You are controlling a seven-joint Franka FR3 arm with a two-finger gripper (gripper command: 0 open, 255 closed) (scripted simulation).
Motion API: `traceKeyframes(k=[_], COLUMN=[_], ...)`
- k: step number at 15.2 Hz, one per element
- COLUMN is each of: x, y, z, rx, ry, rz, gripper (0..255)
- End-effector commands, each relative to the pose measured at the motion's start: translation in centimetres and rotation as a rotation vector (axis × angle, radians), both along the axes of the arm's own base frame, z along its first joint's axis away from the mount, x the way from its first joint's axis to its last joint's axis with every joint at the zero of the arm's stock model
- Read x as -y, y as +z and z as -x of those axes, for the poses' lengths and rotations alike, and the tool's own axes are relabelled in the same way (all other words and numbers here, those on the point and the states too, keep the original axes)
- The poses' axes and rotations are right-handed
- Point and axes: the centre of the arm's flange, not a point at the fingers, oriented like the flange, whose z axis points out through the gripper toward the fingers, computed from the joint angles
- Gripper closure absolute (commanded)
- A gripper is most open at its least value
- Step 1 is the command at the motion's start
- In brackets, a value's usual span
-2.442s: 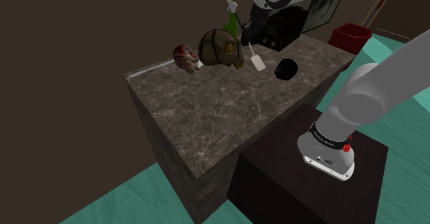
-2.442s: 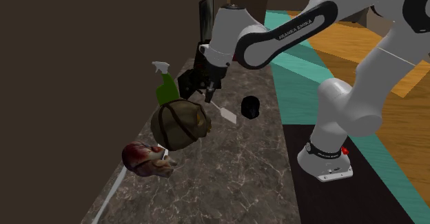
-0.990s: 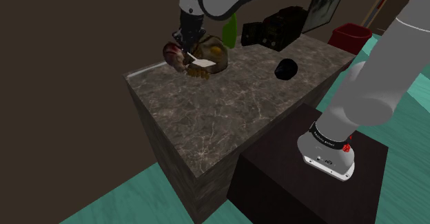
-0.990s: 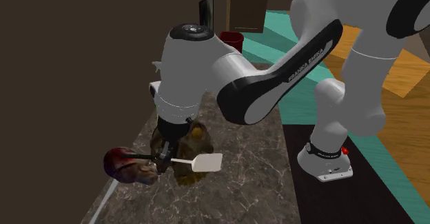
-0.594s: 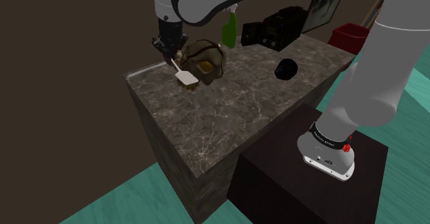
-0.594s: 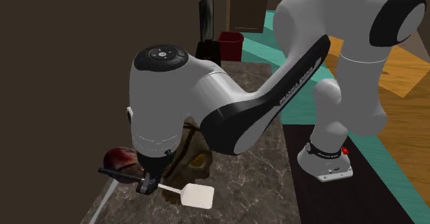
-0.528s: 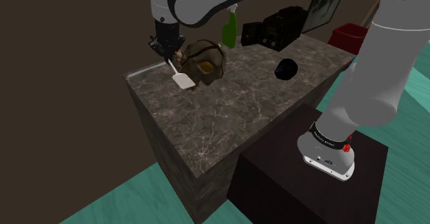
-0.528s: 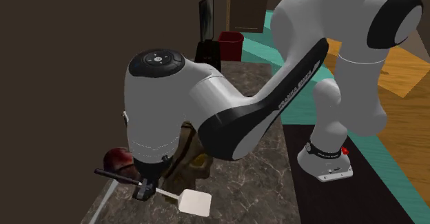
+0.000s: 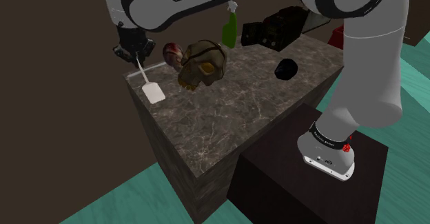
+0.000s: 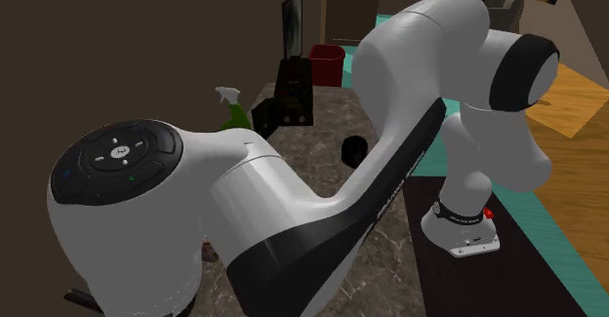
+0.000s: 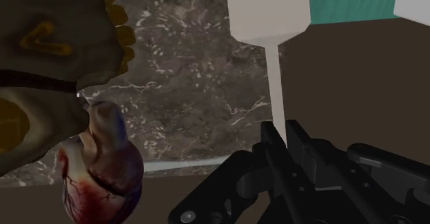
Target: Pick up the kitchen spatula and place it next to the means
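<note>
When we went over the shoulder view, the black fingers point(image 9: 133, 50) were clamped on the thin handle of the white spatula point(image 9: 152, 92). Its flat blade hung down at the corner of the marble worktop point(image 9: 227, 119) on that view's left. We couldn't tell if the blade was touching the stone or just above it. In the wrist view the handle ran straight out from between the fingers, and the blade sat over the worktop's edge with teal floor point(image 11: 351, 1) past it.

Closest neighbour was a red anatomical heart model point(image 9: 172, 52), near the spatula but apart from it. Just beside the heart sat a lumpy brown helmet-looking thing point(image 9: 204, 64) with dark straps; touching or not, we couldn't say. Further back along the wall were a green spray bottle point(image 9: 229, 29) and then a black boxy appliance point(image 9: 275, 28). A small black round object point(image 9: 286, 69) sat on its own nearer the stand point(image 9: 289, 188).

A red bin point(image 10: 327, 63) stood on the floor past the worktop's far end, contents hidden from us. The only writing we could read was "FRANKA EMIKA" on the arm point(image 9: 158, 2). In the second exterior view the arm's big white joint covered the heart's end of the worktop.
</note>
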Motion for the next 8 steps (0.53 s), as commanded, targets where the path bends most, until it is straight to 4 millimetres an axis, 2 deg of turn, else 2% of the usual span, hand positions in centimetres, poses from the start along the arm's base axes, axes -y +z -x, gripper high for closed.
traceKeyframes(k=[1, 8], x=[-1.6, -1.6], y=[-0.5, -4.2], z=[-0.5, -0.5], rx=[0.000, 0.000], ry=[-0.002, -0.002], rz=[0.000, 0.000], gripper=[255, 255])
